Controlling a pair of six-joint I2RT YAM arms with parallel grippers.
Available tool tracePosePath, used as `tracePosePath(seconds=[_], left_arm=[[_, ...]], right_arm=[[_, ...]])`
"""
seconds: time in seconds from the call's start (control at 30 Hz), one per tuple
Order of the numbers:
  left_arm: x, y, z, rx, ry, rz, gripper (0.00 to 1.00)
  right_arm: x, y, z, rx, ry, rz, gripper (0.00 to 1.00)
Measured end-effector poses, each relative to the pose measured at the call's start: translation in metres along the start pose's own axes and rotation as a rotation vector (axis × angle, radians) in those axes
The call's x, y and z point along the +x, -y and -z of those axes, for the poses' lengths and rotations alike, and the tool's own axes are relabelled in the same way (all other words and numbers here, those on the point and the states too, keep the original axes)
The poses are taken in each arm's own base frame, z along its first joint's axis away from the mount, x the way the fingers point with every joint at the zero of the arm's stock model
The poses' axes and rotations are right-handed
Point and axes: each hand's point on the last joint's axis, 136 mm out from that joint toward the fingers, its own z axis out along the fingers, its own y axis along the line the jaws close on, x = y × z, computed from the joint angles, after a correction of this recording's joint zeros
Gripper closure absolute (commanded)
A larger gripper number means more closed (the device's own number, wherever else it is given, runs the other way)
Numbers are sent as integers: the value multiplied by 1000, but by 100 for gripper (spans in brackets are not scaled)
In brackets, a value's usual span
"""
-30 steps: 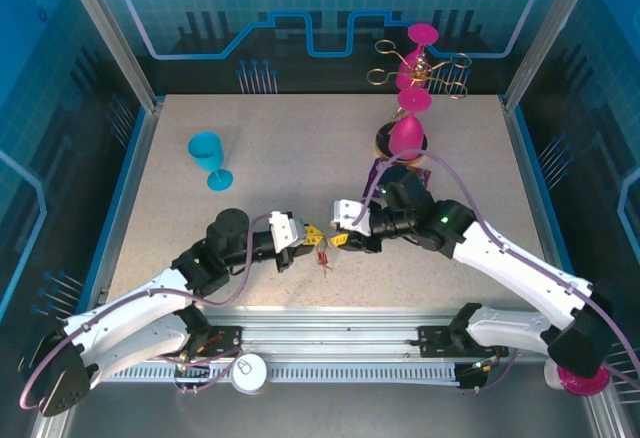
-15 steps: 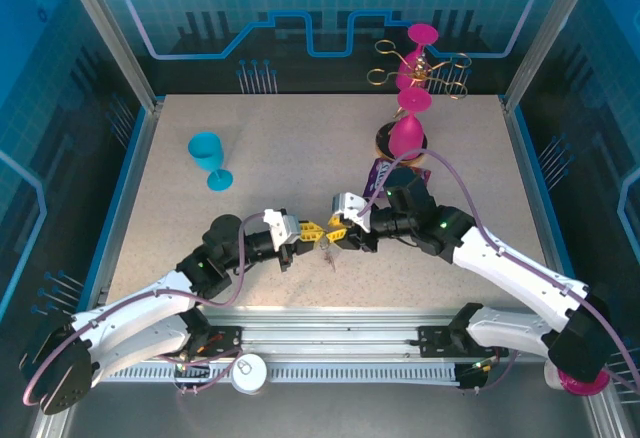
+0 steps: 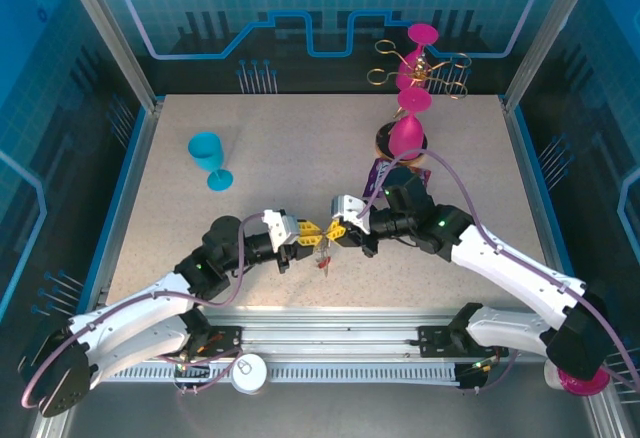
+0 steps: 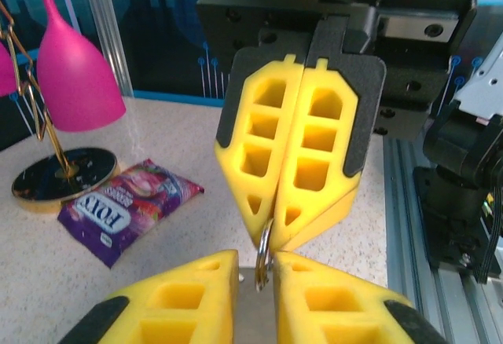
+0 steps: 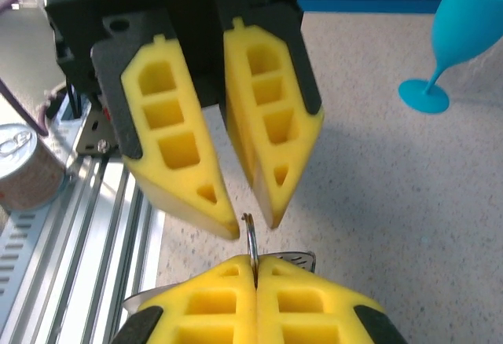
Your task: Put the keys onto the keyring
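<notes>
The speckled beige bench [image 3: 300, 148] has a ribbed aluminium rail along its near edge and blue printed panels behind. At mid-bench a thin silver metal ring [image 5: 252, 242] stands edge-on. The right claw [image 5: 255, 268] is pressed together on it, and the left claw [image 5: 250, 225] has its yellow honeycombed fingers parted beside the ring's top. Under the ring dangle small keys [image 3: 322, 255] (too tiny to tell apart). Beyond the ring lie a glossy purple snack packet [image 4: 130, 206], then a pink plastic goblet [image 4: 75, 77] by a gold wire rack [image 4: 63, 175].
</notes>
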Motion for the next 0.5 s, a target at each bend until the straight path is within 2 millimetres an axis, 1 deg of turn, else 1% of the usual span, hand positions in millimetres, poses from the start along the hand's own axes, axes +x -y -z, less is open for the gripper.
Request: tracePosePath(seconds=[0.1, 0.23, 0.33, 0.5], left_arm=[[6, -1, 0, -6, -50, 6, 81], [9, -2, 0, -6, -93, 8, 81], [12, -1, 1, -3, -115, 5, 81], [17, 0, 1, 3, -148, 0, 84]], right_arm=[[1, 1, -1, 0, -56, 33, 100], [-1, 0, -4, -1, -130, 100, 100], [1, -2, -7, -8, -182, 137, 100], [6, -3, -12, -28, -255, 177, 100]])
